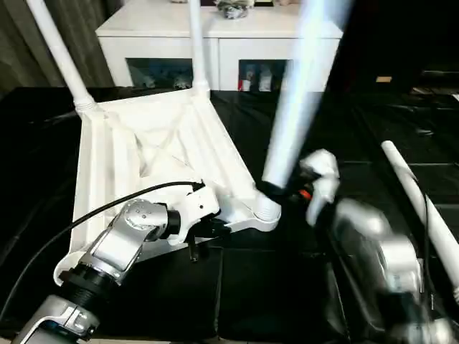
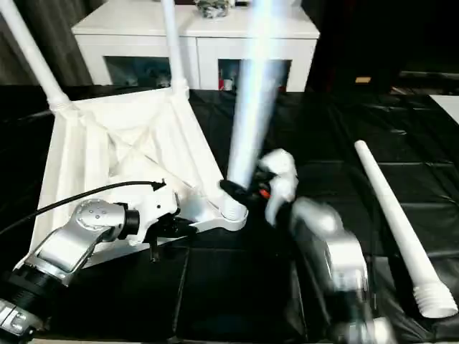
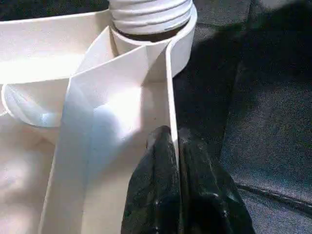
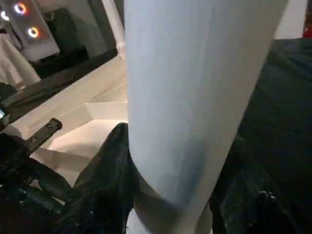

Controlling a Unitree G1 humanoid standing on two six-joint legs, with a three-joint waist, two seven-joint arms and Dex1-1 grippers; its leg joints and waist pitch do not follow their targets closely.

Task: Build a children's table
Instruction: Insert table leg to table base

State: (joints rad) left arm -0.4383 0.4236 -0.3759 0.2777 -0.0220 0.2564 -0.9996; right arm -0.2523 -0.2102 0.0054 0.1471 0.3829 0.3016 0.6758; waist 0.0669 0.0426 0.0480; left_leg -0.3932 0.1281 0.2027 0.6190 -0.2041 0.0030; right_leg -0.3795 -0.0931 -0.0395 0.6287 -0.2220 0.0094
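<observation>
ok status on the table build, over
Left gripper clamped on tabletop rim. Right gripper shut on third leg at near corner socket. Two legs up, fourth leg lying loose, nothing blocking.

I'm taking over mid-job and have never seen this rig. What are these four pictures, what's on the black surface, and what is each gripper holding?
Two pictures come from the humanoid robot's head, looking down over its silver arms; two come from its wrists. On the black work table the children's table top lies upside down, two legs already standing in its far corners. The left gripper pinches the top's edge wall near the front corner. The right gripper grips a third leg at the front corner socket. The fourth leg lies loose to the right.
</observation>
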